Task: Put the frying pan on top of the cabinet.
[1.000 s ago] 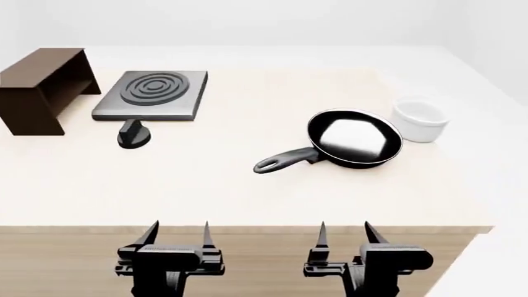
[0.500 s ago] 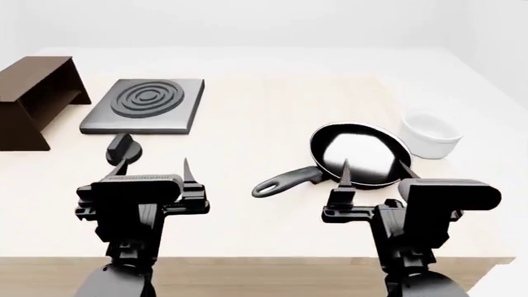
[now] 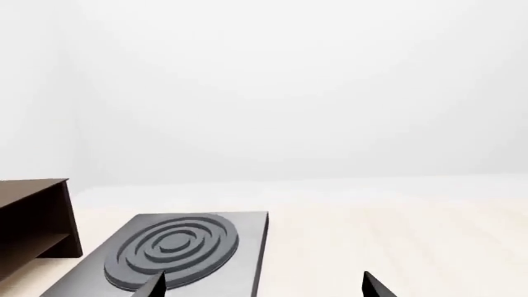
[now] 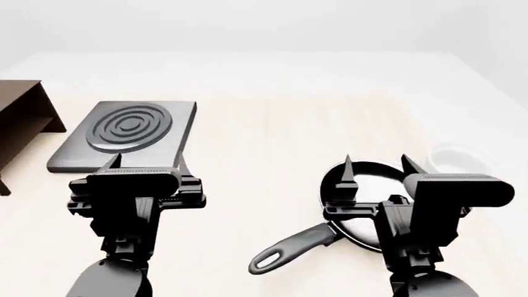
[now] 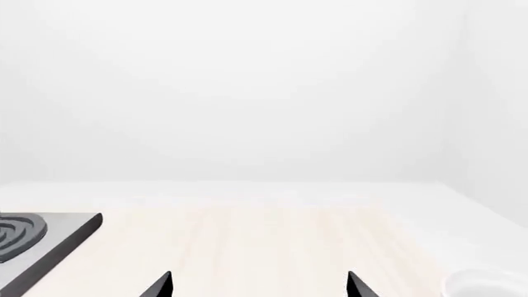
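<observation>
Frying pan on table, both grippers above the table, empty.
Pan: round, black, glossy pale inside, grey handle; partly behind right gripper. Left gripper and right: fingers spread. Cabinet far left. No legible writing.

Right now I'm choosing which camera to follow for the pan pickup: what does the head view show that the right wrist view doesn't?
Only the head view shows the frying pan with its handle, the cabinet, and both arms, including the left claw. Only the right wrist view shows the far wall meeting the table, level ahead. Both show the right claw, open and empty, the ringed grey plate, the white bowl and the pale table.
</observation>
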